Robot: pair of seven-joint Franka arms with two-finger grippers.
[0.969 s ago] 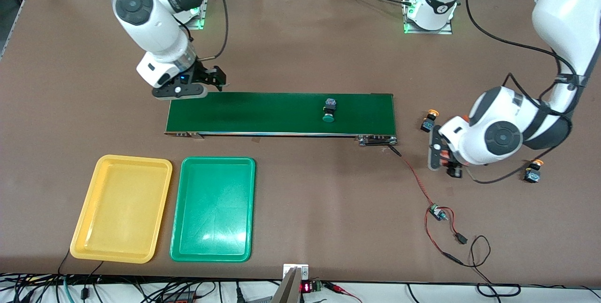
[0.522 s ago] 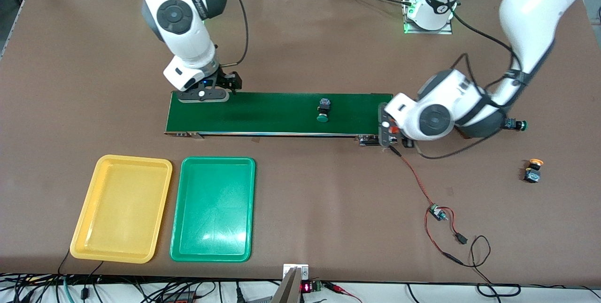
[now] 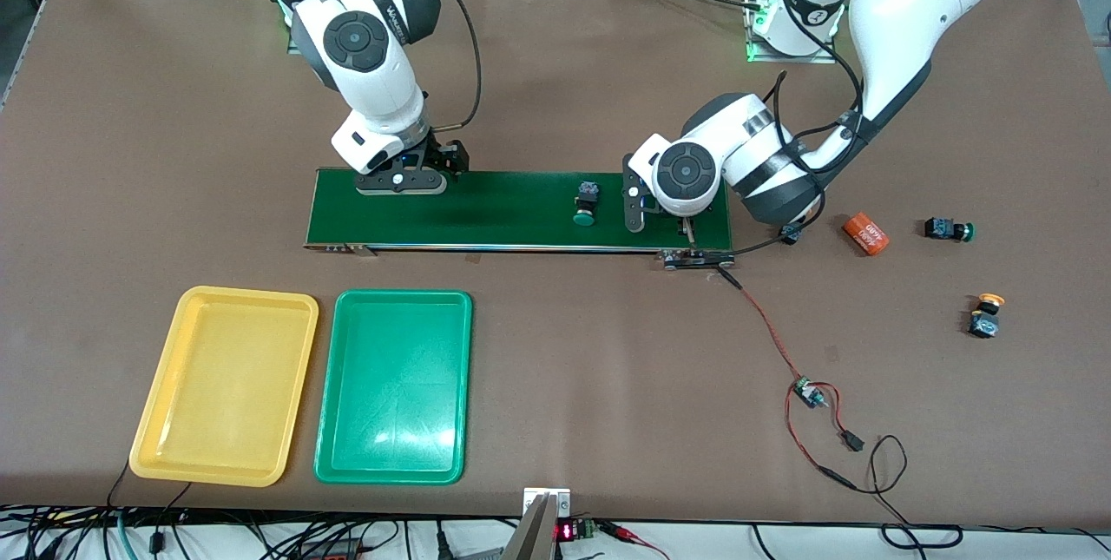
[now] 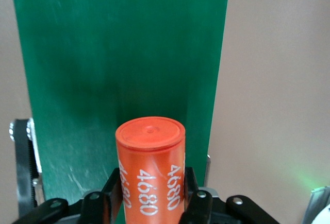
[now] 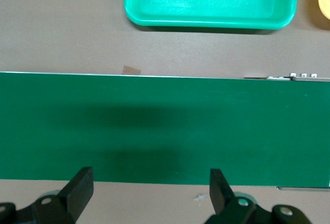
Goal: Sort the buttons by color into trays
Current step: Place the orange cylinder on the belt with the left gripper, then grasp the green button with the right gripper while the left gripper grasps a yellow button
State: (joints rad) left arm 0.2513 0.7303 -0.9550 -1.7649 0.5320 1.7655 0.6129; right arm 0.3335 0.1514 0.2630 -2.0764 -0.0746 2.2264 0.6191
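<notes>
One green-capped button (image 3: 586,202) lies on the dark-green conveyor belt (image 3: 503,213). Another green-capped button (image 3: 946,228) and a yellow-orange-capped button (image 3: 985,317) rest on the table at the left arm's end. A third button (image 3: 790,234) peeks out from under the left arm. My left gripper (image 3: 636,204) (image 4: 149,185) hangs over the belt's end, shut on an orange cylinder (image 4: 149,167) printed "4680". Over the belt's other end my right gripper (image 3: 401,181) (image 5: 149,188) stands open and holds nothing. The yellow tray (image 3: 224,386) and green tray (image 3: 395,386) (image 5: 206,2) lie nearer the front camera, with nothing in them.
A second orange cylinder (image 3: 865,233) lies on the table beside the left arm. A red wire with a small circuit board (image 3: 807,391) runs from the belt's motor end (image 3: 697,259) toward the front edge. Cables hang along that edge.
The left arm swung from the table at its end to over the belt, carrying the orange cylinder. The right gripper shifted onto the belt's end. The button on the belt drifted toward the right arm.
</notes>
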